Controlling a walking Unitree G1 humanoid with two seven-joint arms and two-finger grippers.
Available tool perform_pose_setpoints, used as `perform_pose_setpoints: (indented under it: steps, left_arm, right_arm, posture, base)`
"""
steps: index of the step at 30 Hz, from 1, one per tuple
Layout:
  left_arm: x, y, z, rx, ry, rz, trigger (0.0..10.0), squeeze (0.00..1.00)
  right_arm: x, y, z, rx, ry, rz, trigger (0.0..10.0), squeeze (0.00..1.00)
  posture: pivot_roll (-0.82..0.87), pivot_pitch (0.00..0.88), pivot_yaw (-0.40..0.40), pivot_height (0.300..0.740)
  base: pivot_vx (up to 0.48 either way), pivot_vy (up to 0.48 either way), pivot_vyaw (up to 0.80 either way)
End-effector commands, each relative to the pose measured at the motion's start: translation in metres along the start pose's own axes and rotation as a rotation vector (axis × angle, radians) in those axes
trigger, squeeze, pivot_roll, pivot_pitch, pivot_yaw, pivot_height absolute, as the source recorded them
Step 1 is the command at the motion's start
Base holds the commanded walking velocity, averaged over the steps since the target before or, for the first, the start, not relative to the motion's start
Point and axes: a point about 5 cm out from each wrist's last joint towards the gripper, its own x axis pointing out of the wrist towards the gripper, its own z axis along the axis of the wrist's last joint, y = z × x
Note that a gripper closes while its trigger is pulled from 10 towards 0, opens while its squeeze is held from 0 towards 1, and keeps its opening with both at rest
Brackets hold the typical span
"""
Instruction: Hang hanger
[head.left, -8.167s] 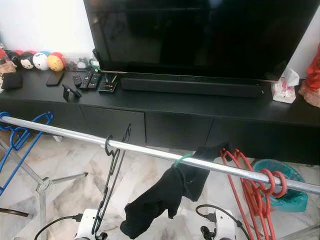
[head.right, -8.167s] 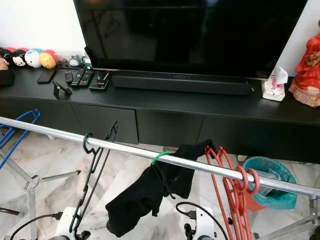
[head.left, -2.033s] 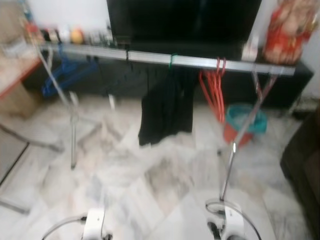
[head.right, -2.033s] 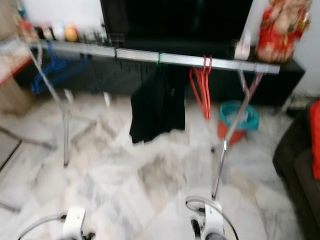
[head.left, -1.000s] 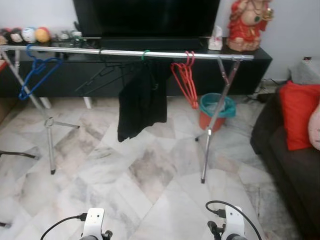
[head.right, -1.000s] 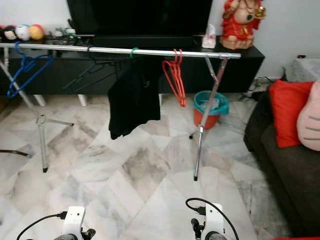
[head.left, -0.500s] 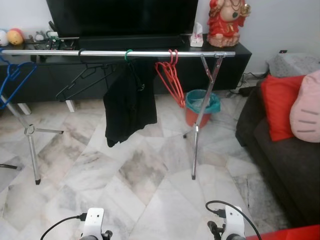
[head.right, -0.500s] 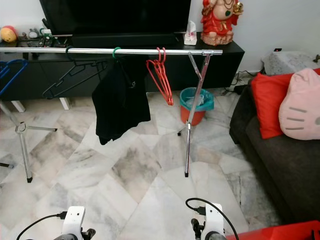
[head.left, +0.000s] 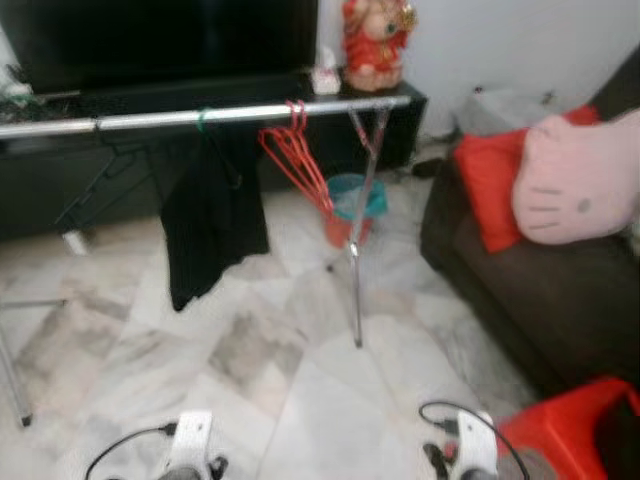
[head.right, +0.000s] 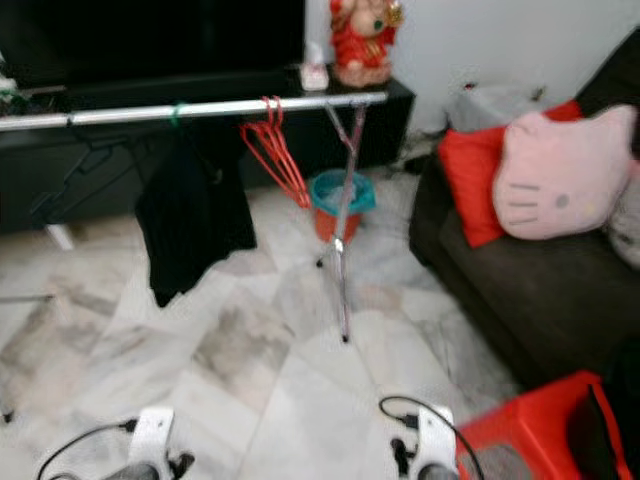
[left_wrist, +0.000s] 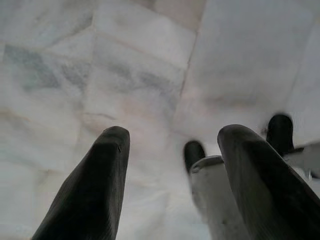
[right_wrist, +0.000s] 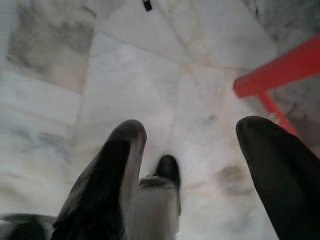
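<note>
White wrists (head.left: 190, 440), black cables, black-fingered tools (left_wrist: 170, 150).

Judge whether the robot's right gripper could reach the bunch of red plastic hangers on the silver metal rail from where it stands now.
Probably not. The right gripper hangs open and low over the marble floor, while the red plastic hangers on the silver rail lie well ahead across bare tiles. It would likely have to walk closer.

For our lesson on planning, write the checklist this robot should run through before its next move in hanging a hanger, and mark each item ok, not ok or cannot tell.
1. Hanger in a gripper: not ok; left gripper and right gripper are open, holding nothing.
2. Rail in sight: ok.
3. Rail within reach: not ok; it stands well off across the floor.
4. Free space on rail: ok, a bare stretch left of the black garment.
5. Spare hanger seen: ok, red hangers on the rail.
6. Path: cannot tell; a red stool stands close on the right.
</note>
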Motion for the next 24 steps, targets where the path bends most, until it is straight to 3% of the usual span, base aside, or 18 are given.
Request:
perform_pose_setpoints:
  steps: [1,24]
  left_arm:
    - [0.0013,-0.0083,0.0098,-0.003,-0.027,-0.019,10.0,0.00]
    - [0.0013,-0.0077,0.0109,0.003,-0.038,-0.019,10.0,0.00]
  right_arm:
    - [-0.0015,-0.0115,0.0009,0.004,-0.002,-0.033,10.0,0.00]
    - [-0.0014,-0.0111,0.0009,0.007,-0.005,-0.036,10.0,0.00]
  posture:
    - [-0.06,0.000,-0.030,0.740]
    - [-0.05,0.000,-0.029,0.740]
  base:
    - [0.000,0.000,-0.71]
    - [0.000,0.000,-0.71]
